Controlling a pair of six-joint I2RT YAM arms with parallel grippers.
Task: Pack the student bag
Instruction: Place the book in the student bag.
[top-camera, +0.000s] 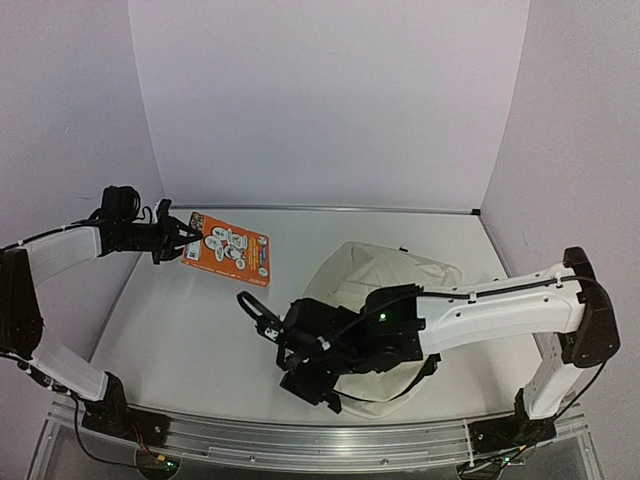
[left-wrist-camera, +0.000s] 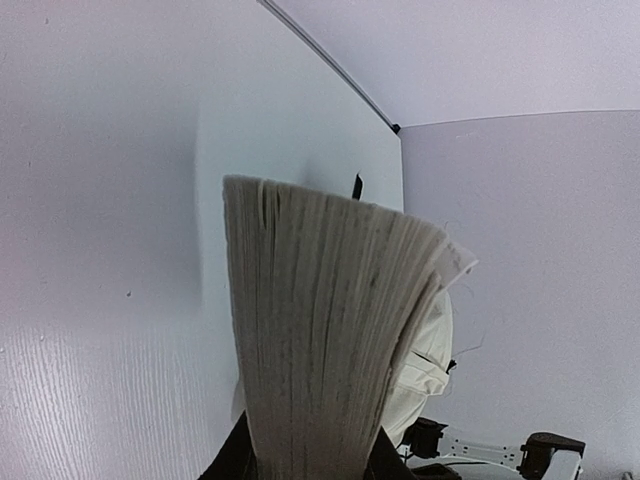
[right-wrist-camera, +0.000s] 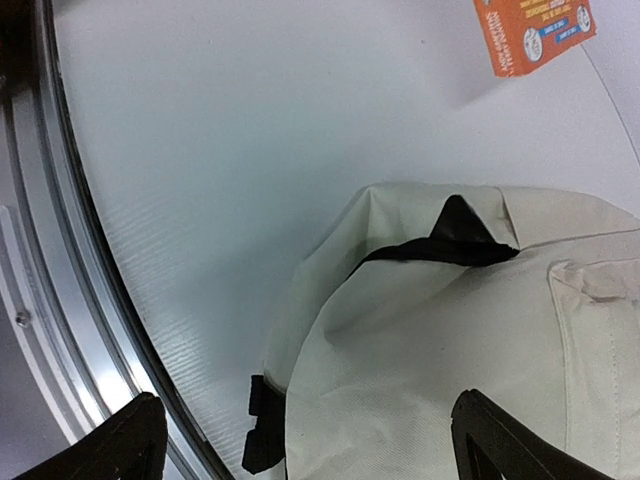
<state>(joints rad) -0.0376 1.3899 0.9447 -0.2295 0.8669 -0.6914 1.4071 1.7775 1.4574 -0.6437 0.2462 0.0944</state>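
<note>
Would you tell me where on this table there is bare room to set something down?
Bare white tabletop lies near-left, bordered by the orange-covered book, the cream fabric backpack and the near rail; also a strip between backpack and back wall. Centre-right is crowded by backpack and right arm.

You are looking at a white counter (top-camera: 190, 330) with a silver rail (top-camera: 300, 440) running along its near edge. The student bag (top-camera: 385, 265) is lying flat on it, over on your right side. Its black strap (right-wrist-camera: 440, 240) is resting across the cream cloth.
</note>
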